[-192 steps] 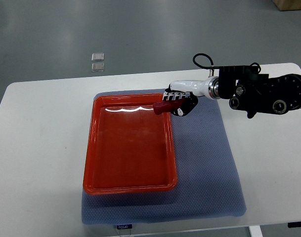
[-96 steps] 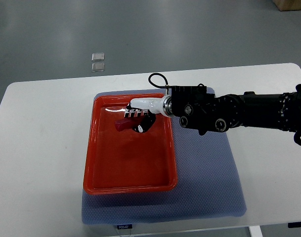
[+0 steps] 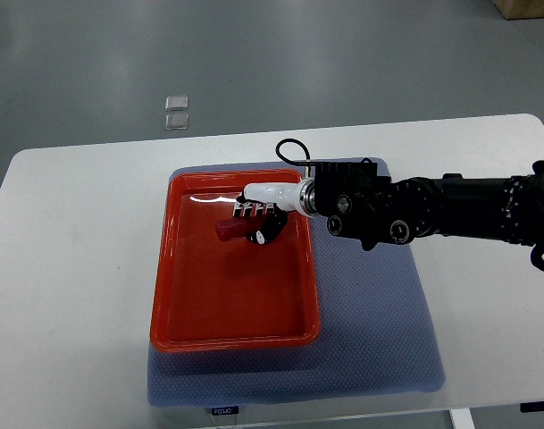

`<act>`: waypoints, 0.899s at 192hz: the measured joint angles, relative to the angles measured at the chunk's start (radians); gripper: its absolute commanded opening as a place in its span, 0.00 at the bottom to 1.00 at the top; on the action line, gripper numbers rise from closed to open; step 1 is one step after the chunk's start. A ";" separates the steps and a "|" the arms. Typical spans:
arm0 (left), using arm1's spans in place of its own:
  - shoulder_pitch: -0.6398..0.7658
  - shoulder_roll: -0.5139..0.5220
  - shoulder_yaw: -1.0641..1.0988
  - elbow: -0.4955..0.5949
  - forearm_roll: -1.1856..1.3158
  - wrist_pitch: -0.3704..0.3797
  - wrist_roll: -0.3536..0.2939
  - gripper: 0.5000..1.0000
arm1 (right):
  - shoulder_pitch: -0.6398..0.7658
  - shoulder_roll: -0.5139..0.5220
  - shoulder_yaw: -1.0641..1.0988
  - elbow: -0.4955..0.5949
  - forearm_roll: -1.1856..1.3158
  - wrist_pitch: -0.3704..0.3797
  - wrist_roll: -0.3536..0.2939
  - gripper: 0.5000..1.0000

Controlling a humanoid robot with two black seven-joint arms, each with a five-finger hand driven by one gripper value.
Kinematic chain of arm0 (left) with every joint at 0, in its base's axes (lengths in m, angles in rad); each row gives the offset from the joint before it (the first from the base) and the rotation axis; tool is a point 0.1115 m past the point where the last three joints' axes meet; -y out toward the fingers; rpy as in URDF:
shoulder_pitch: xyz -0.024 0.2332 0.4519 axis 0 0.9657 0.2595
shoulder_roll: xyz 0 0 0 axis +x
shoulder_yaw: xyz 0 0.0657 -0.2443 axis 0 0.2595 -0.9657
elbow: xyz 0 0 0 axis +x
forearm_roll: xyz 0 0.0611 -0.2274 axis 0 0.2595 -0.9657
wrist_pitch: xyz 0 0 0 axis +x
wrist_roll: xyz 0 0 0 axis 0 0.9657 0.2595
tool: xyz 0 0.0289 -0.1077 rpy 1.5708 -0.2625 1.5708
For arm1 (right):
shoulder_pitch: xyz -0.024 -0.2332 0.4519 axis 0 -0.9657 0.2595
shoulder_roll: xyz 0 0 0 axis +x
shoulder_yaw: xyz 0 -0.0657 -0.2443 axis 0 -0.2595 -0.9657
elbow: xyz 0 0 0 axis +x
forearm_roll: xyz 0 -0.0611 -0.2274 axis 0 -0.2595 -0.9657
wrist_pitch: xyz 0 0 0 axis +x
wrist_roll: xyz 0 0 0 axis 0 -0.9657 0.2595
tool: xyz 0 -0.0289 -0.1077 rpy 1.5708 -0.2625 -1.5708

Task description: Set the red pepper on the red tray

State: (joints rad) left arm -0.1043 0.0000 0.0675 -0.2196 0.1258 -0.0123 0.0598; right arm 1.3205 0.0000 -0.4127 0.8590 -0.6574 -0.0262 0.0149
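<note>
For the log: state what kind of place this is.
Likely a robotics lab or test station: a bare white table on grey floor, a blue mat with a red tray, and the right hand holding a red pepper.

White table (image 3: pixel 75 268) fills most of the view. Blue-grey mat (image 3: pixel 379 331) lies on it, centre to 5 o'clock. Grey floor (image 3: pixel 343 54) beyond at 12. Two small clear squares (image 3: pixel 176 111) on the floor at 11, just beside each other.

The right arm (image 3: pixel 450 210) reaches in from the right edge, stretched nearly level toward the left. Its white wrist (image 3: pixel 276 192) leads to the right hand (image 3: pixel 256 223), fingers curled downward in a closed grasp.
</note>
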 measured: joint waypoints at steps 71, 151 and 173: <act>0.000 0.000 0.000 0.000 0.000 0.000 0.000 1.00 | -0.025 0.000 0.001 0.000 -0.008 0.002 0.000 0.41; 0.000 0.000 0.000 0.002 0.000 0.000 0.000 1.00 | -0.018 0.000 0.008 0.000 0.000 0.008 0.000 0.71; 0.000 0.000 0.000 0.002 0.000 0.000 0.000 1.00 | -0.016 -0.001 0.068 0.001 0.001 0.008 0.001 0.72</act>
State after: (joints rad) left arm -0.1043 0.0000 0.0675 -0.2178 0.1258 -0.0123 0.0599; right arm 1.3046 -0.0005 -0.3449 0.8596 -0.6565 -0.0183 0.0156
